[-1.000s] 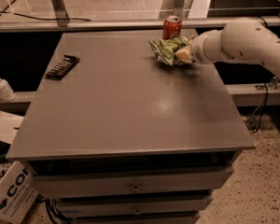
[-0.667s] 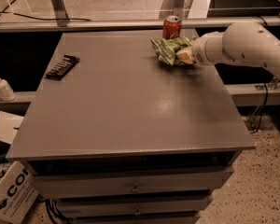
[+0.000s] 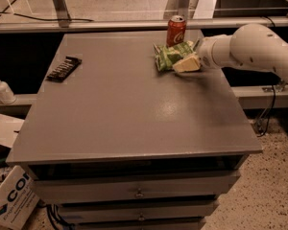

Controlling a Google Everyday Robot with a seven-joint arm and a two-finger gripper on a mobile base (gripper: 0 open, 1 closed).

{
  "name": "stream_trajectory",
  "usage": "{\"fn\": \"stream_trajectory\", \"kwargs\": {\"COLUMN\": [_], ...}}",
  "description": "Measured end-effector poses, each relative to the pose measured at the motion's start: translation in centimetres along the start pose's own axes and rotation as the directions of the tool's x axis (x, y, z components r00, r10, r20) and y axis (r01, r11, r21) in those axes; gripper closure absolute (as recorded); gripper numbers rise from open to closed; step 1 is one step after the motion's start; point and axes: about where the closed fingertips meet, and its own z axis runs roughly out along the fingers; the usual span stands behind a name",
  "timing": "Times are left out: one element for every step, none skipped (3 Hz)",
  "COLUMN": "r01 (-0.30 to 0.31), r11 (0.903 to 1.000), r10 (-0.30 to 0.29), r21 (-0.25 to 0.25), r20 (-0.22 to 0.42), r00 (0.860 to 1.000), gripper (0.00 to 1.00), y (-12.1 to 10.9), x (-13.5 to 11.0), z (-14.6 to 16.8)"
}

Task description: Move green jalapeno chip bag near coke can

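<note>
The green jalapeno chip bag (image 3: 171,55) is a crinkled light-green bag lying on the grey table (image 3: 125,109) at the far right. The coke can (image 3: 176,30), red with a silver top, stands upright just behind the bag, very close to it. My gripper (image 3: 186,64) is at the bag's right edge, low over the table top, reaching in from the right on the white arm (image 3: 249,49). It covers the bag's right end.
A small black ridged object (image 3: 64,68) lies at the table's far left. A white pump bottle (image 3: 1,87) stands on a ledge left of the table. A cardboard box (image 3: 12,195) sits on the floor at lower left. Drawers (image 3: 139,193) run under the table's front.
My gripper has shifted slightly toward the table's front beside the bag. The bag and the can stay in about the same place.
</note>
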Motion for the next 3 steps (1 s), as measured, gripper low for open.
{"fn": "stream_trajectory", "kwargs": {"r01": [-0.018,-0.037,-0.065], "r11": [0.9998,0.9987,0.9961], "r10": [0.018,0.04,0.073], "r21": [-0.013,-0.035,-0.059], "r20": [0.023,0.085,0.142], "r00": [1.0,0.996,0.987], "gripper": [0.0,0.0,0.0], "y": [0.0,-0.7,-1.4], "x": [-0.4,-2.0,-2.5], "z": [-0.1,-1.8,-5.7]}}
